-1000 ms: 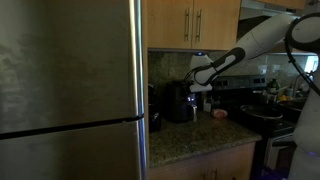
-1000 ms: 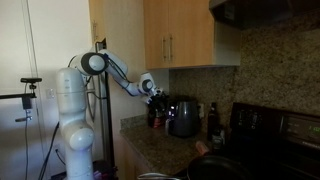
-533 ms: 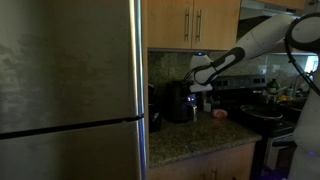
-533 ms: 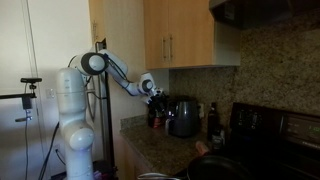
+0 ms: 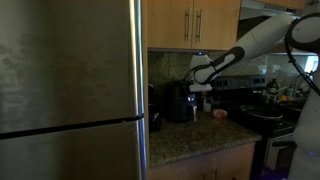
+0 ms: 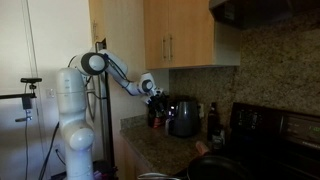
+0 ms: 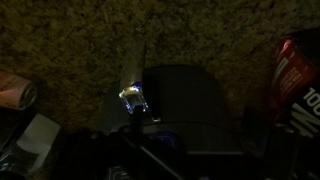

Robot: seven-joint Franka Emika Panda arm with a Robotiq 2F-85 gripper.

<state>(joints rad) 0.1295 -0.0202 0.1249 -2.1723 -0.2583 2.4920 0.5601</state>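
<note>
My gripper (image 5: 201, 89) hangs at the end of the white arm, well above the granite counter (image 5: 195, 140) and close beside a dark air fryer (image 5: 180, 103). In an exterior view the gripper (image 6: 154, 96) hovers over dark items next to a grey rounded appliance (image 6: 184, 117). The jaws look spread, with nothing between them. The wrist view is very dark. It shows the appliance's round dark top (image 7: 185, 110) with a small glinting clear part (image 7: 134, 99) against the speckled countertop (image 7: 100, 40). My fingers cannot be made out there.
A tall steel fridge (image 5: 70, 90) fills the near side. Wooden cabinets (image 5: 190, 22) hang above the counter. A stove with pans (image 5: 262, 114) stands beyond, and a small pink cup (image 5: 219, 115) sits on the counter. A red package (image 7: 300, 85) stands beside the appliance.
</note>
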